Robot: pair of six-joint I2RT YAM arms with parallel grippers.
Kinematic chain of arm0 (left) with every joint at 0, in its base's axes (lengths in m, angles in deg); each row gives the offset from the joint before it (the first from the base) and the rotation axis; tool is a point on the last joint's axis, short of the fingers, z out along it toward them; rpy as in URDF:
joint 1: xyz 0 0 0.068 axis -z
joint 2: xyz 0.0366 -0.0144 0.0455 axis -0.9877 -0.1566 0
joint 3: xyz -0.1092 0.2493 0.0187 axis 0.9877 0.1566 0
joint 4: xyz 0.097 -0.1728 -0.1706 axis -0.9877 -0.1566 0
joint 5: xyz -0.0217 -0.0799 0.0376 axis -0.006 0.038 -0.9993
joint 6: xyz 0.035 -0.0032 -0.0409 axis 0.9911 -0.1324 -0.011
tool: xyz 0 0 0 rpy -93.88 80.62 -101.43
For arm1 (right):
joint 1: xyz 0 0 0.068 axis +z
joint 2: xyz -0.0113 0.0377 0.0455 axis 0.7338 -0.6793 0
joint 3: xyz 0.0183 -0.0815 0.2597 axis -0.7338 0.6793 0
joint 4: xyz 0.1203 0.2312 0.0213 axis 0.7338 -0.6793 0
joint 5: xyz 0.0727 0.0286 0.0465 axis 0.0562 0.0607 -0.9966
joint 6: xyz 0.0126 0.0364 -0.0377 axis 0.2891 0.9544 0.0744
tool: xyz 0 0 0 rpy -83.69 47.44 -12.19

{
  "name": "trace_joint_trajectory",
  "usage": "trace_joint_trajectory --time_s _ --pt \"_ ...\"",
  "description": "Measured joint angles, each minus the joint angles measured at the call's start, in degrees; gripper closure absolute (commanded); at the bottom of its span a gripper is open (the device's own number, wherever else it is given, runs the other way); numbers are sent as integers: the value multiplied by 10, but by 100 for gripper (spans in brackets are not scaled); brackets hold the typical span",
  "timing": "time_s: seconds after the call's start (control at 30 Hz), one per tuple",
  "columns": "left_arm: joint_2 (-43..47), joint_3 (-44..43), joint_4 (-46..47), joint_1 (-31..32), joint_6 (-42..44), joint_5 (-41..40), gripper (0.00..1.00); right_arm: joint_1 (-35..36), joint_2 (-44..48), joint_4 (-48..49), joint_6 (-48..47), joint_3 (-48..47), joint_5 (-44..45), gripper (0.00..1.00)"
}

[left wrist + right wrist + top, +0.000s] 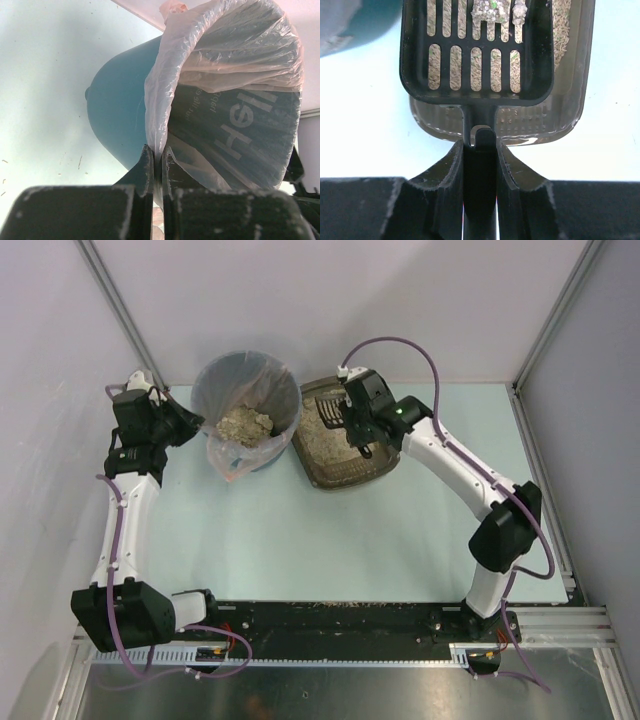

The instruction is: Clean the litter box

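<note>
Step in hand: scooping clumps. Litter box (345, 462) upper centre of top view, just right of teal bin (248, 418).

R gripper (480, 150) clamped on scoop (477, 50) handle; few clumps (492, 9) on slots, held over box.

L gripper (156, 165) pinched on bin liner (165, 75) rim, prob. steadying it.

Next: carry scoop level left to bin, tip in.
</note>
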Motion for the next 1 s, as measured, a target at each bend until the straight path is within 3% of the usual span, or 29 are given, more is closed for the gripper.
trace_joint_trajectory --time_s 0.5,0.73,1.0 --pt "1 0 -1 5 0 0 100 32 -2 -63 12 -201 46 100" --pt "1 0 -1 5 0 0 100 75 -47 -46 6 -300 6 100" --pt "3 0 -3 6 1 0 100 126 -105 -14 27 -306 -66 100"
